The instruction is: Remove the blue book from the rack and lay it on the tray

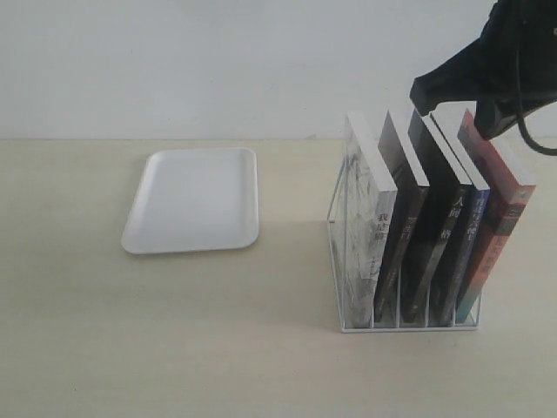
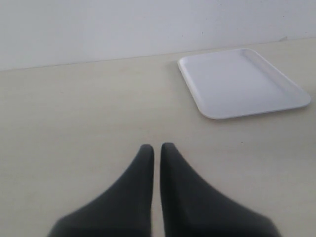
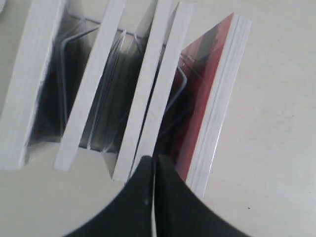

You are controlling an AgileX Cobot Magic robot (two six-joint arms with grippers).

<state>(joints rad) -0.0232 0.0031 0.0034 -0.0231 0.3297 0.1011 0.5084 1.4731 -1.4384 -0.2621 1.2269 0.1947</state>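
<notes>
The blue book [image 1: 471, 233] stands in the white wire rack [image 1: 409, 327], second from the right, between a black-spined book and the red-and-teal book [image 1: 500, 231]. My right gripper [image 1: 487, 127] hangs shut just above the tops of these right-hand books. In the right wrist view its tips [image 3: 154, 159] sit over the near end of the blue book's page edge [image 3: 168, 84], beside the red cover [image 3: 207, 94], with nothing between them. The white tray [image 1: 191, 200] lies flat to the left of the rack and holds nothing. My left gripper [image 2: 154, 146] is shut over bare table, short of the tray [image 2: 242, 84].
Three more books fill the rack's left slots: a thick pale one [image 1: 365, 218] and two with black spines [image 1: 402, 235]. Bare table separates the rack from the tray. A plain wall runs behind the table.
</notes>
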